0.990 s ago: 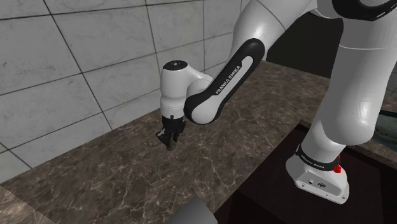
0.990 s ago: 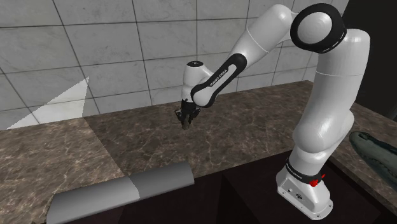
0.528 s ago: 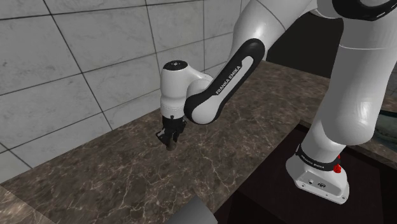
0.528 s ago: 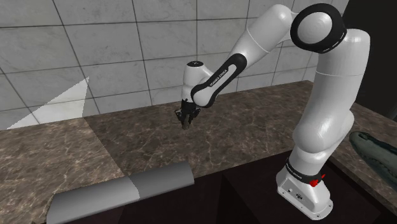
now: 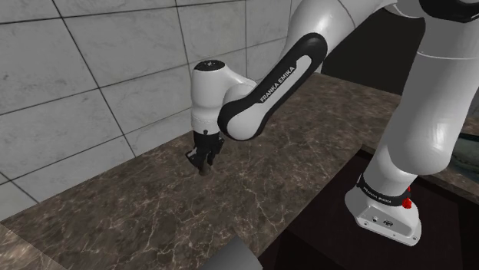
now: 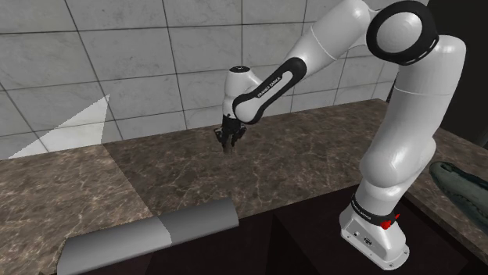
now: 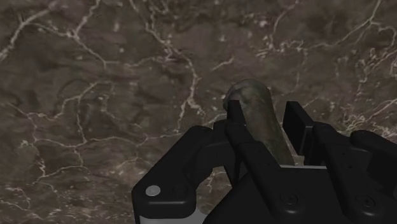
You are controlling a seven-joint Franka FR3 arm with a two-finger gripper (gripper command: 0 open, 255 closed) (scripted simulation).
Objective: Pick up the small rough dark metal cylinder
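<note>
The small dark cylinder (image 7: 254, 111) has a dull, rough greenish-grey surface and stands clasped between my two black fingers. My gripper (image 7: 264, 113) is shut on it, with the brown marble counter (image 7: 95, 95) below. In the shoulder view the gripper (image 5: 203, 159) hangs from the white arm near the tiled wall, and the cylinder's lower end (image 5: 203, 171) pokes out just above the counter. In the second exterior view the gripper (image 6: 228, 139) holds the cylinder (image 6: 227, 148) a little above the counter, pointing down.
A grey tiled wall (image 6: 117, 70) runs behind the marble counter (image 6: 195, 176). A grey rounded bar (image 6: 148, 230) lies along the counter's front edge. The arm's base (image 6: 375, 230) stands in the dark recess at the second exterior view's lower right, beside a dark object (image 6: 461, 183).
The arm has raised the gripper slightly and shifted it toward the wall, the cylinder still clasped in the fingers. The cylinder now hangs a little higher over the counter.
</note>
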